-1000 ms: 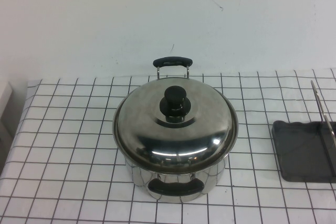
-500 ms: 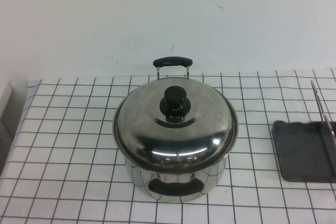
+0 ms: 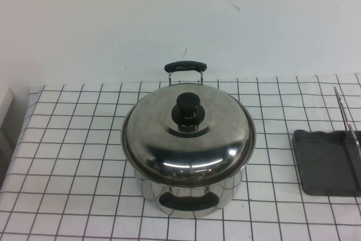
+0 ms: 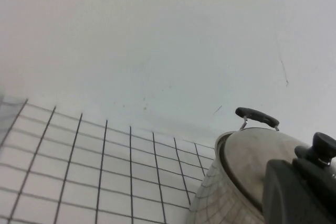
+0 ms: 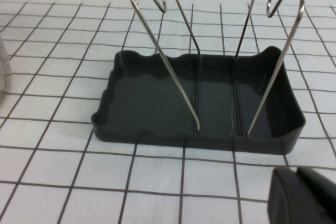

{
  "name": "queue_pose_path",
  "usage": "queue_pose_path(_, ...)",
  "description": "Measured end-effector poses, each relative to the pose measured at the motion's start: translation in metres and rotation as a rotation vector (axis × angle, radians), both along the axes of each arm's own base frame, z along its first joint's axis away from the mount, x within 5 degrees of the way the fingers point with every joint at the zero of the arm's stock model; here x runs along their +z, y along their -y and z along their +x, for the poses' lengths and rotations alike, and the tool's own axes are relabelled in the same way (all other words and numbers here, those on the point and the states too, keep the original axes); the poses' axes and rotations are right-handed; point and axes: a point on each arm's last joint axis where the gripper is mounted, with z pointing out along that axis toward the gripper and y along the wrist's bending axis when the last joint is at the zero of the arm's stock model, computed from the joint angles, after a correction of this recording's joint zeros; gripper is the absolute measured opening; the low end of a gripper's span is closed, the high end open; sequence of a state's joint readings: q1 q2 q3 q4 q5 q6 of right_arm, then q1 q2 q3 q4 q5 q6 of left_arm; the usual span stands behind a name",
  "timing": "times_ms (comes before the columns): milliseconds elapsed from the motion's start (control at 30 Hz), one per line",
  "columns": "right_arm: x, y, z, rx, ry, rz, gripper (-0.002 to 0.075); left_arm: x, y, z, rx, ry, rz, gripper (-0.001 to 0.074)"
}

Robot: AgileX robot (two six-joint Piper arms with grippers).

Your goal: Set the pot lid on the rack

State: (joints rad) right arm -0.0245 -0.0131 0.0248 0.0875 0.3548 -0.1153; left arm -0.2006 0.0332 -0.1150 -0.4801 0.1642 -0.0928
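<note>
1. My left gripper (image 4: 299, 192) only shows as a dark block in the corner of its wrist view, sitting in front of the pot and to its left, out around 7 to 8 o'clock from it. My fingers are shut, and nothing seems to be in them.

2. My right gripper (image 5: 304, 200) is the same story: a dark lump at the near edge of its own view, parked just in front of the rack. Fingers shut too.

3. Neither arm shows in the high view, but I've already started the reach with my left.

4. The pot lid (image 3: 189, 134) sits square on the pot (image 3: 189, 196), mid-table, with the black knob (image 3: 189, 111) dead centre. That's my only sane grab point, the dome is slick steel.

5. Plan as I see it: come in level on the knob, pinch below its wide top, lift vertically so the rim clears the pot.

6. The rack (image 5: 199, 98) is way off at 3 o'clock from the pot, half cut off in the high view. The lid has to tip on edge and slide between the wire rods (image 5: 173, 61) into the grey tray.

7. In the way: the pot's rear handle (image 3: 183, 67) at 12 o'clock and the front handle at 6. Otherwise just checked tablecloth (image 3: 73, 139).
</note>
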Motion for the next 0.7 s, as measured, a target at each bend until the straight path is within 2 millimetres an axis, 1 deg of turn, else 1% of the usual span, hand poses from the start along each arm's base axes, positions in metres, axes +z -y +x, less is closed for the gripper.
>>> queue_pose_path(67,0.000,0.000,0.000,0.000,0.000,0.000,-0.0003,0.026,0.002,0.002,-0.022,0.016,0.111,-0.0003)
queue_pose_path(167,0.000,0.000,0.000,0.000,0.000,0.000,-0.0003,0.052,0.005,0.011,-0.037,0.023,0.218,-0.0003)
queue_pose_path(267,0.000,0.000,0.000,0.000,0.000,0.000,-0.0003,0.070,0.007,0.024,-0.034,0.014,0.293,-0.0003)
queue_pose_path(400,0.000,0.000,0.000,0.000,0.000,0.000,-0.0003,0.089,0.010,0.048,-0.024,-0.033,0.358,-0.0003)
queue_pose_path(500,0.000,0.000,0.000,0.000,0.000,0.000,-0.0003,0.100,0.021,0.066,-0.065,-0.012,0.420,0.0026)
queue_pose_path(600,0.000,0.000,0.000,0.000,0.000,0.000,-0.0003,0.105,0.048,0.086,-0.187,0.041,0.478,0.0130)
queue_pose_path(700,0.000,0.000,0.000,0.000,0.000,0.000,-0.0003,0.105,0.081,0.103,-0.320,0.062,0.514,0.0318)
